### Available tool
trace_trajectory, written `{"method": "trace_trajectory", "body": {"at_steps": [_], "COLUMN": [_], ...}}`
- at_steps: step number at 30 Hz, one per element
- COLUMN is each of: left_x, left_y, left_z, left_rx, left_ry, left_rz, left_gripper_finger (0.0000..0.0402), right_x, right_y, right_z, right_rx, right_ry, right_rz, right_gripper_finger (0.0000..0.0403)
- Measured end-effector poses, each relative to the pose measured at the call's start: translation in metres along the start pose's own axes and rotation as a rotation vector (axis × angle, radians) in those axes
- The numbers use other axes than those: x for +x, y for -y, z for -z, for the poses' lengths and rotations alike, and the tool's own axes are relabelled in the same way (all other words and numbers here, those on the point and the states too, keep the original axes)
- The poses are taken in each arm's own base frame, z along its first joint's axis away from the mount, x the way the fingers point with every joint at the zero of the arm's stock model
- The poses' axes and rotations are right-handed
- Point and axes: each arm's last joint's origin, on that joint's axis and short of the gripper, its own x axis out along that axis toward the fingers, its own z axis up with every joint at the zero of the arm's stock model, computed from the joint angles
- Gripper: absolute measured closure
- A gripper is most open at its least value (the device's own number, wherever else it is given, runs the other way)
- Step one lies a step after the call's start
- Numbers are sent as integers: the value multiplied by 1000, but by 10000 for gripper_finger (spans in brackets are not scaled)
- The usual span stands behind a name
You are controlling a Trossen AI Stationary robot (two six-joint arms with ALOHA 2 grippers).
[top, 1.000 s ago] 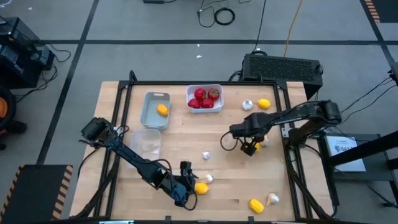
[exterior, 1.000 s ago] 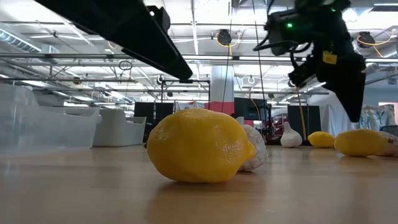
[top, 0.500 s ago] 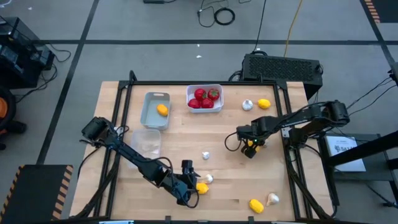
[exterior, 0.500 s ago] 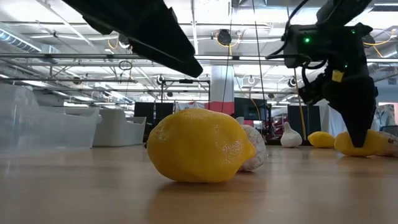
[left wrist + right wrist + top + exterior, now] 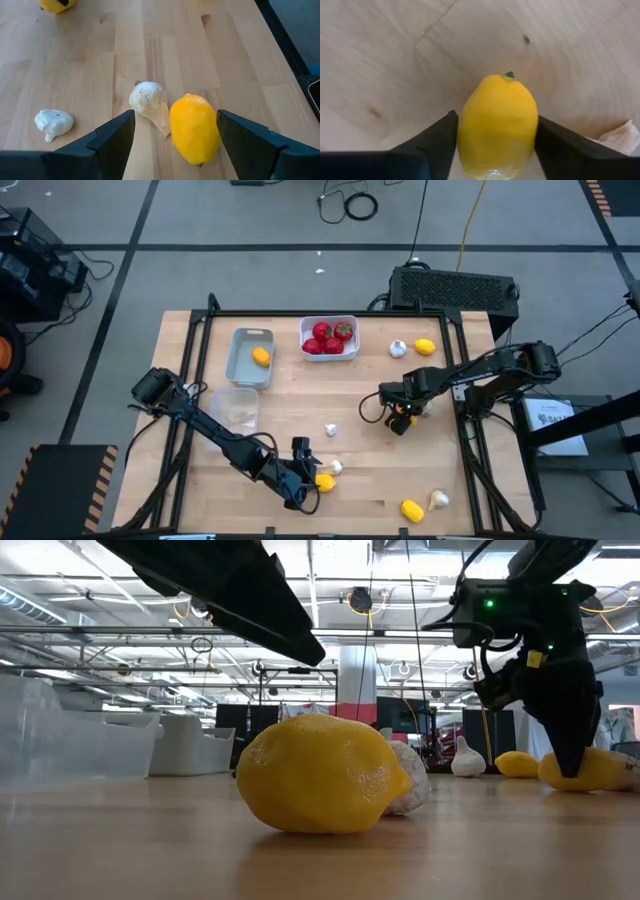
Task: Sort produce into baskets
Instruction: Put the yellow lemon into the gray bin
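Lemons (image 5: 411,508) five – garlic (image 5: 438,500) five – baskets (image 5: 250,357) three.

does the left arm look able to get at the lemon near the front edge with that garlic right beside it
Probably yes. The left hand is open, its fingers either side of the lemon. But the garlic bulb touches the lemon and also lies between the fingers, so it may get pinched too.

I'm watching the whole table (image 5: 300,395) from straight overhead, while the low camera is looking level across it, sharing the near lemon (image 5: 322,774) with my close-in left wrist view.
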Motion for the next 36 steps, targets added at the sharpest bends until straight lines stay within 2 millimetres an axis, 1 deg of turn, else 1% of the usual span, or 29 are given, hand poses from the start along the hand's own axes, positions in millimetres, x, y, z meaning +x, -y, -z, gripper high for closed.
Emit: {"method": "trace_trajectory", "body": {"at_steps": [5, 8, 11, 14, 19, 24, 31, 36], "left_x": [-2, -5, -8, -10, -11, -11, -11, -12], "left_y": [0, -1, -1, -2, -1, -2, -2, -7], "left_z": [-1, -6, -8, -9, -10, -10, -10, -14], "left_rx": [20, 30, 50, 51, 85, 100, 118, 214], "left_ry": [4, 23, 33, 31, 39, 40, 45, 84], "left_rz": [1, -3, -7, -9, -6, -6, -32, -195], "left_gripper_finger": [114, 114, 114, 114, 114, 114, 114, 114], "right_x": [0, -1, -2, -6, -20, -34, -49, -52], "right_y": [0, -1, -4, -11, -32, -56, -88, -97], "right_z": [0, 0, -3, -9, -25, -33, -26, -18], "right_rx": [-25, -36, -55, -69, -146, -294, -491, -584], "right_ry": [-12, -4, 15, 77, 224, 411, 655, 665], "right_rz": [-16, -24, -41, -97, -273, -440, -578, -638], "right_gripper_finger": [246, 260, 258, 247, 243, 244, 244, 242]}}
